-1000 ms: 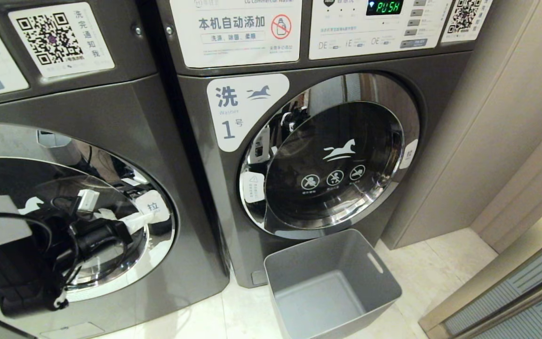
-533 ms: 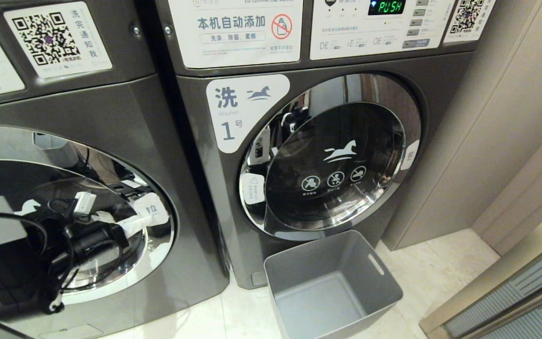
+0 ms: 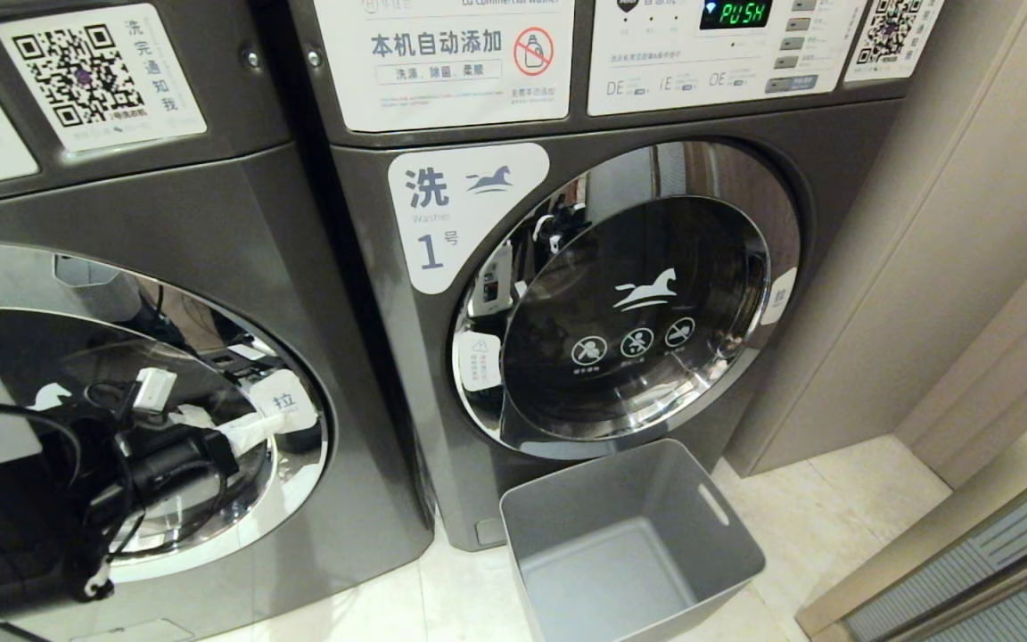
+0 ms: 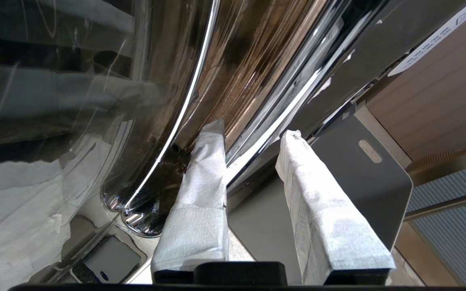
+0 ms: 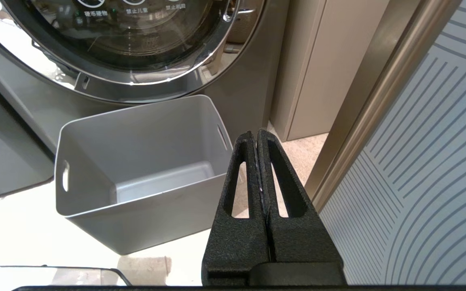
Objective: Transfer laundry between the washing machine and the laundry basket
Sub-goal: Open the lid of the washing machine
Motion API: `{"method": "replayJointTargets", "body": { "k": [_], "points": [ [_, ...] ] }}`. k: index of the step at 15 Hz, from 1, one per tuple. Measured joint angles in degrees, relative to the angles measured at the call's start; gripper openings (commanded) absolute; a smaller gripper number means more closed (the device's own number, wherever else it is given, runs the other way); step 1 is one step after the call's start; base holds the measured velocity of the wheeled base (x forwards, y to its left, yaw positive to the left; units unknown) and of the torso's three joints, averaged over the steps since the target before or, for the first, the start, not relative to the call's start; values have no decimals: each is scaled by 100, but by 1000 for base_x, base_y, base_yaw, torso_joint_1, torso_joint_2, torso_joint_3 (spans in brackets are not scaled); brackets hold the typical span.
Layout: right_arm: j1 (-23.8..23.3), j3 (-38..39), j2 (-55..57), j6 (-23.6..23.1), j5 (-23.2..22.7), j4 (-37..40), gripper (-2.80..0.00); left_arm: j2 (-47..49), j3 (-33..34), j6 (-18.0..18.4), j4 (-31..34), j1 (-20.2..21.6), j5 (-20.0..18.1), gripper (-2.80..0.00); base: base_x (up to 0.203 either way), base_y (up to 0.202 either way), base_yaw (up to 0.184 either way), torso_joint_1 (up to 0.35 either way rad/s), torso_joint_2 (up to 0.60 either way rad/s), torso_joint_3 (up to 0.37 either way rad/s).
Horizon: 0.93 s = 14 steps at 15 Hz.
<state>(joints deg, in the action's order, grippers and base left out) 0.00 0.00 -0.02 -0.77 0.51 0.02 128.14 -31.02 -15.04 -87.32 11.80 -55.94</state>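
Barely anything has changed: the whole head view has slid a little, so the camera moved, while the left gripper (image 4: 252, 129) keeps to the pull tab (image 3: 283, 403) at the edge of the left washing machine (image 3: 210, 205), jaws apart on nothing. That door looks yet to be opened. Count two washing machines with both doors shut, and one laundry basket (image 3: 710, 508), empty, at the foot of washer number 1 (image 3: 371, 294). No laundry shows. The right gripper (image 5: 257, 137) hangs beside the basket, jaws together.
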Motion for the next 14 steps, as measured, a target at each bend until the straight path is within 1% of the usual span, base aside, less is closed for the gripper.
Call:
{"method": "replayJointTargets", "body": {
  "k": [1,2,3,7,13,14],
  "points": [
    [0,0,-1,1,0,-2,-280,-17,49,15,-1,27,-78,-280,0,0,0,0,0,0],
    [0,0,-2,2,1,0,-280,-32,170,60,24,65,-452,-280,0,0,0,0,0,0],
    [0,0,-2,1,0,-2,-280,-50,198,72,54,84,-538,-280,0,0,0,-29,-12,13],
    [0,0,-2,1,1,2,-280,-101,230,121,39,149,-584,-280,0,0,0,0,0,0],
    [0,0,0,2,0,-2,-280,-189,472,258,24,286,-494,-280,0,0,0,0,0,0],
    [0,0,-1,1,0,3,-280,-211,508,269,24,303,-478,0,0,0,0,0,0,0]
  ]
}}
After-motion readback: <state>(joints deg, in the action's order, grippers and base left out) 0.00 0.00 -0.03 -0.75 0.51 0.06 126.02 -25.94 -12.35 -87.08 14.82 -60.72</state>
